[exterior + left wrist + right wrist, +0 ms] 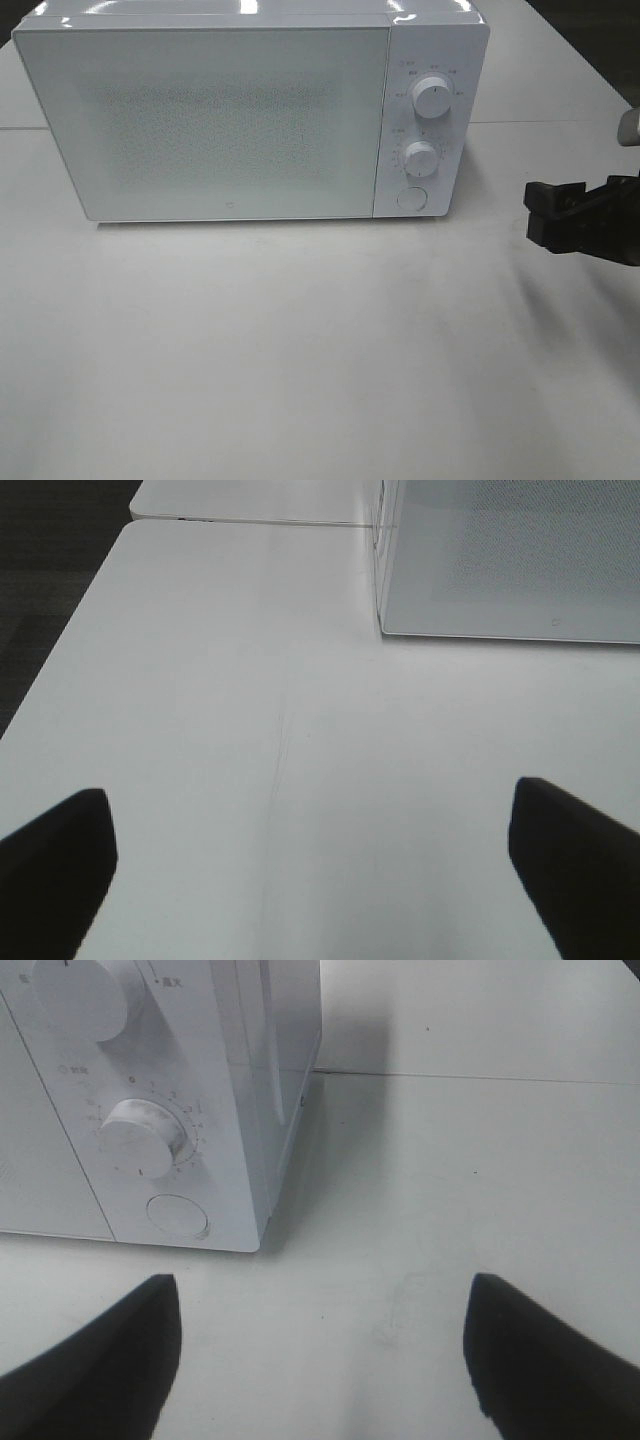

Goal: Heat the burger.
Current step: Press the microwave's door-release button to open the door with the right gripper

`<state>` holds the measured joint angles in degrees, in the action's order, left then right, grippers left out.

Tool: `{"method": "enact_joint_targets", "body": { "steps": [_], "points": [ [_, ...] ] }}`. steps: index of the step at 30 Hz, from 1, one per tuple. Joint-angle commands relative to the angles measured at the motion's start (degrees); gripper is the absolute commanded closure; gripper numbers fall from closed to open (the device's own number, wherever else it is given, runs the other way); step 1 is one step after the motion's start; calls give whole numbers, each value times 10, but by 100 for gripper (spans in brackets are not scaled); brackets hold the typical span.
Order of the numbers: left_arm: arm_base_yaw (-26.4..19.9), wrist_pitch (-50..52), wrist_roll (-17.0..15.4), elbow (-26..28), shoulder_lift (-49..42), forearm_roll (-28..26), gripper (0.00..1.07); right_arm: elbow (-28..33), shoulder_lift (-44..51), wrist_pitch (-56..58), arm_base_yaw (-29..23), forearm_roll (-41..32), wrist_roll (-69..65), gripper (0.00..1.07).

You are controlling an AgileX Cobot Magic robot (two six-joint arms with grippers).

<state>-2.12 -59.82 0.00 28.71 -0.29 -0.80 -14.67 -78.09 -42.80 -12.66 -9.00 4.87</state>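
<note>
Presently, the left jaws and the right jaws are held spread over the tabletop (300, 350); the microwave door (200, 120) is seen shut.

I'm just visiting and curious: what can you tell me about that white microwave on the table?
The microwave is a white, glossy, boxy oven standing upright on the white table. Its door, with a speckled window, is shut, so the inside is hidden. The panel right of the door holds an upper knob, a lower knob and a round button below them. Only the table touches it.
</note>
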Motion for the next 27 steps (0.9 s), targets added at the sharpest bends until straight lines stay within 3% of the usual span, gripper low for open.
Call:
{"method": "enact_joint_targets", "body": {
  "steps": [1,3,5,14,27],
  "points": [
    [-2,6,0,-1,-13,-1,7,2,-19,-39,-32,-49,42,32],
    [-2,6,0,-1,-13,-1,7,2,-29,-53,-49,-74,56,32],
    [-2,6,0,-1,-13,-1,7,2,-66,-112,-109,-158,90,32],
    [-2,6,0,-1,-13,-1,7,-29,-137,-159,-231,-281,111,32],
    [-2,6,0,-1,-13,-1,7,-113,-203,-154,-313,-383,167,32]
  ]
}}
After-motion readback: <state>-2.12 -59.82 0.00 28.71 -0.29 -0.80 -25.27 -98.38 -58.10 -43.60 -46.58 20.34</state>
